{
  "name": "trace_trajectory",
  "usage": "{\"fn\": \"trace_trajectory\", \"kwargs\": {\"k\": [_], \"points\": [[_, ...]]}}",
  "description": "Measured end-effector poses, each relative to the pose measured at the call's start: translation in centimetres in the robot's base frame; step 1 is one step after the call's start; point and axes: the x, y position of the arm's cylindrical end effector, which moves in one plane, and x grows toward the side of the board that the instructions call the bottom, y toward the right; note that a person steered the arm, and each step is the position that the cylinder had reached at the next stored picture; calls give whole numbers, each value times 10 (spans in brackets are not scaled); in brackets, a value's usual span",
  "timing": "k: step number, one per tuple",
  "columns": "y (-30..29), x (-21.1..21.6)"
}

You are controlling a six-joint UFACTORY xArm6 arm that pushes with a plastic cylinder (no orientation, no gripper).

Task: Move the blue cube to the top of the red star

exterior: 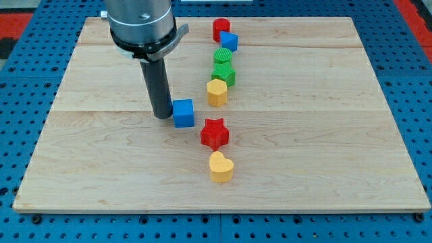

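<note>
my tip [163, 116] touching left side of blue cube [183, 113], set to shove right; red star [214, 133] just beyond, lower-right. Tool plain rod, nothing to pinch.

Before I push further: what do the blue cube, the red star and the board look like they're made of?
Blue cube: probably plastic, matte, uniform colour with no grain. Red star: likely the same, slightly glossier on its top face. Board: light wood, going by visible grain lines and plank seams, smooth finish. My tip sits just to the view's left of the cube, apparently touching it.
</note>
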Motion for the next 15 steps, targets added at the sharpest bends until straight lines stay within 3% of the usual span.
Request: {"fn": "trace_trajectory", "kwargs": {"k": [4, 15], "points": [[27, 20], [65, 6]]}}
